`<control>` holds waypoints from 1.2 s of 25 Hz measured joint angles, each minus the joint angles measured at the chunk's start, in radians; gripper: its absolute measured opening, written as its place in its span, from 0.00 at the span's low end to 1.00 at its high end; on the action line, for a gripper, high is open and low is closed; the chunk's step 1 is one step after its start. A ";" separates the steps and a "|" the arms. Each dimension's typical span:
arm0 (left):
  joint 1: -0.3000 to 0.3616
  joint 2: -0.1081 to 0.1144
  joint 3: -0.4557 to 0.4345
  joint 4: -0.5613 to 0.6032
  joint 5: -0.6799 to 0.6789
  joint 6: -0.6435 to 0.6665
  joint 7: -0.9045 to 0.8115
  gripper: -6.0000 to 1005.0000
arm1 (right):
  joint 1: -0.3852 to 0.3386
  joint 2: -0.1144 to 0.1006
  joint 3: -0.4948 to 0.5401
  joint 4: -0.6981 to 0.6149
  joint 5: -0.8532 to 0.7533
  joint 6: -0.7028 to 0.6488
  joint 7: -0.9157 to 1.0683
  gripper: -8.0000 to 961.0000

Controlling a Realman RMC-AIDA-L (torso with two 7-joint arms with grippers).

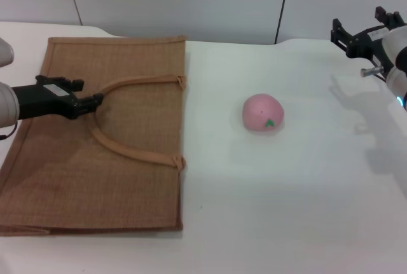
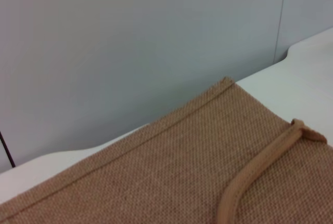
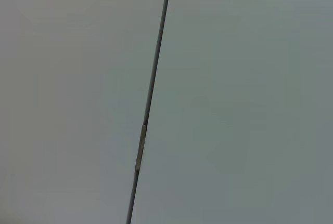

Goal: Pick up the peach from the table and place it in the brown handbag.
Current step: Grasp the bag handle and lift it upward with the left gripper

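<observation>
1. The left gripper [image 1: 96, 100] sits at the handle loop [image 1: 127, 118] of the brown handbag [image 1: 140, 178]; whether it grips, I cannot tell.
2. The right gripper [image 1: 359, 29] hovers raised at the table's [image 1: 286, 191] far right, fingers apart, empty.
3. The peach [image 1: 262, 112] lies on the table, right of the flat handbag.

Rough woven handbag [image 1: 127, 134], seemingly jute

The white table [image 1: 286, 210] carries two things. The bag [image 1: 140, 64] lies flat on its left part. The peach [image 1: 262, 112] sits near the middle, apart from the bag.
</observation>
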 joint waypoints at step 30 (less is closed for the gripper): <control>-0.024 -0.002 0.005 -0.093 0.026 0.177 0.033 0.51 | 0.004 0.000 0.000 -0.001 0.000 0.008 0.000 0.93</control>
